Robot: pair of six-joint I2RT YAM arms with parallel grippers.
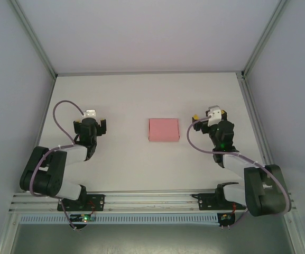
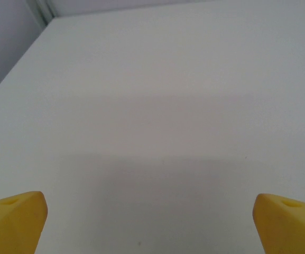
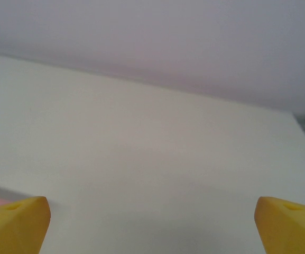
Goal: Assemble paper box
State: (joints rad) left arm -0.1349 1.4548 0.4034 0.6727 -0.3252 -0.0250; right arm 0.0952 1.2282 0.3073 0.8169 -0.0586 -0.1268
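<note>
left gripper (image 2: 151,214) spread wide, right gripper (image 3: 152,214) likewise released, pink paper box (image 1: 164,129) lying between them on table (image 1: 131,95)

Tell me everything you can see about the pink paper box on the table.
The paper box is a plain pink rectangle, slightly wider than deep, seemingly thin card. It lies flat near the middle of the white table, no flaps standing up. A darker strip along its near edge hints at a fold. Only the table touches it.
</note>
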